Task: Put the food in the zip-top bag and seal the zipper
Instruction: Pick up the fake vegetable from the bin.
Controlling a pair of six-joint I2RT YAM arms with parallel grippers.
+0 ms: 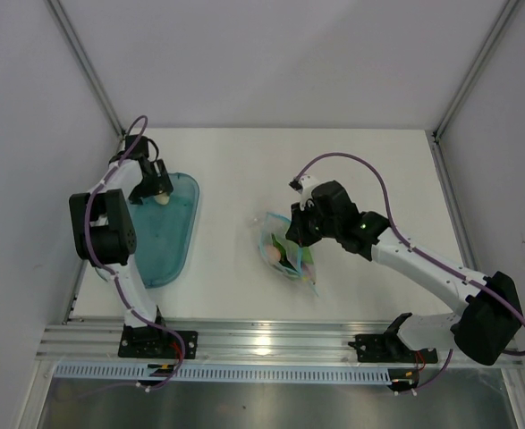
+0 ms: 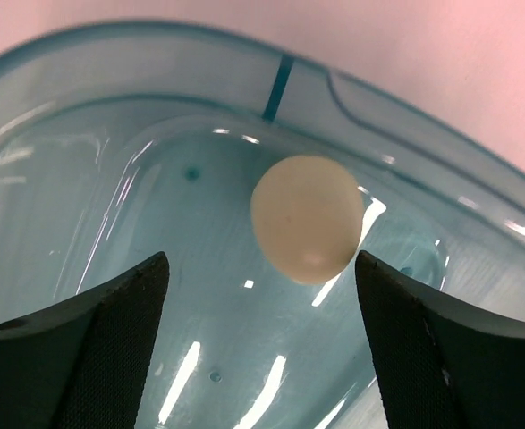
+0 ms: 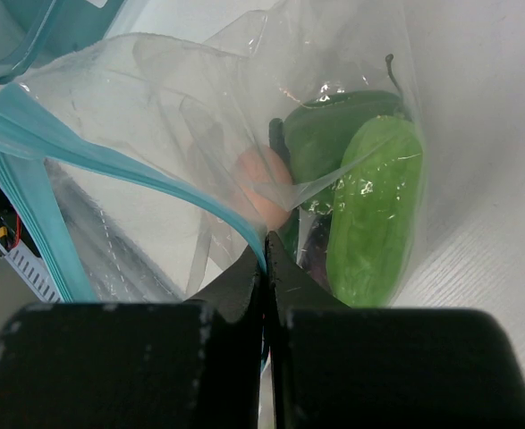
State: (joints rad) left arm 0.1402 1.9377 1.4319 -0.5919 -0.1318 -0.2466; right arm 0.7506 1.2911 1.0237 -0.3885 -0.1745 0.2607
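Note:
The clear zip-top bag (image 1: 284, 255) lies mid-table with green, pink and purple food (image 3: 374, 210) inside. My right gripper (image 3: 266, 246) is shut on the teal-blue zipper strip (image 3: 110, 152) at the bag's mouth and holds it open; it also shows in the top view (image 1: 300, 231). My left gripper (image 2: 258, 295) is open over the far end of the blue tray (image 1: 168, 232). A cream egg-shaped food piece (image 2: 307, 217) lies on the tray floor just ahead of the fingertips and between them. It also shows in the top view (image 1: 161, 198).
The blue oval tray's rim (image 2: 334, 85) curves close behind the egg. White enclosure walls stand left and right of the table. A metal rail (image 1: 271, 338) runs along the near edge by the arm bases.

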